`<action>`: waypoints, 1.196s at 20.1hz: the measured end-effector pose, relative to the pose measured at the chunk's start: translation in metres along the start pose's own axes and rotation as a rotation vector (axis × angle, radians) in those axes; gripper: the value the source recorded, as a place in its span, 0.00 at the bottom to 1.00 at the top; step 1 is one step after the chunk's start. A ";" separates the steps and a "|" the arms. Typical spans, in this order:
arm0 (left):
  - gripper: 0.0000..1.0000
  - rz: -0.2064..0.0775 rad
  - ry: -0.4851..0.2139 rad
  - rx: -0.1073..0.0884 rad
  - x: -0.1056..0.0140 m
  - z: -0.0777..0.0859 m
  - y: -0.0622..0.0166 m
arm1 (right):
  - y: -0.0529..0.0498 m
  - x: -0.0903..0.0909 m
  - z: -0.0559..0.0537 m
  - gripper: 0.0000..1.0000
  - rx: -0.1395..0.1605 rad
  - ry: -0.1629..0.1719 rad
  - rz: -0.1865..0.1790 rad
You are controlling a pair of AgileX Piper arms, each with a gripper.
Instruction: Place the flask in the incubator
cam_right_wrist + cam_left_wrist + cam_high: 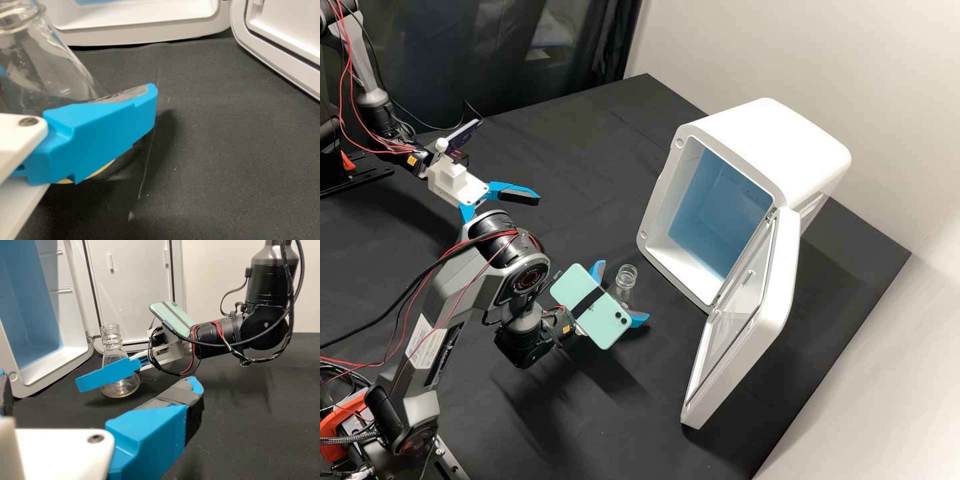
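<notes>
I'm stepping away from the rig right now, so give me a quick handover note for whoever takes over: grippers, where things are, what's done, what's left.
Left gripper: open, holding nothing, above the bench, off to the side of the flask.
Right gripper: closed, low over the bench, a finger on either side of the flask; contact can't be seen.
The flask stands upright on the bench just in front of the incubator.
Done: the incubator door is open and the flask is straddled.
Left: lift the flask, set it inside.
</notes>
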 end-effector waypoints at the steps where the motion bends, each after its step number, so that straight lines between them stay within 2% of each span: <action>1: 1.00 0.000 0.000 0.000 0.000 0.000 0.0000 | 0.000 0.000 0.000 0.00 0.000 0.000 0.000; 5: 1.00 0.002 0.000 0.000 0.000 0.000 0.0004 | 0.000 0.000 0.000 0.00 -0.003 0.004 -0.006; 9: 1.00 0.014 -0.002 0.003 -0.001 0.001 0.0036 | 0.000 0.000 0.000 0.00 0.018 0.003 -0.005; 24: 1.00 0.017 -0.003 0.004 -0.001 0.001 0.0042 | 0.000 0.000 0.000 0.00 0.018 0.003 -0.005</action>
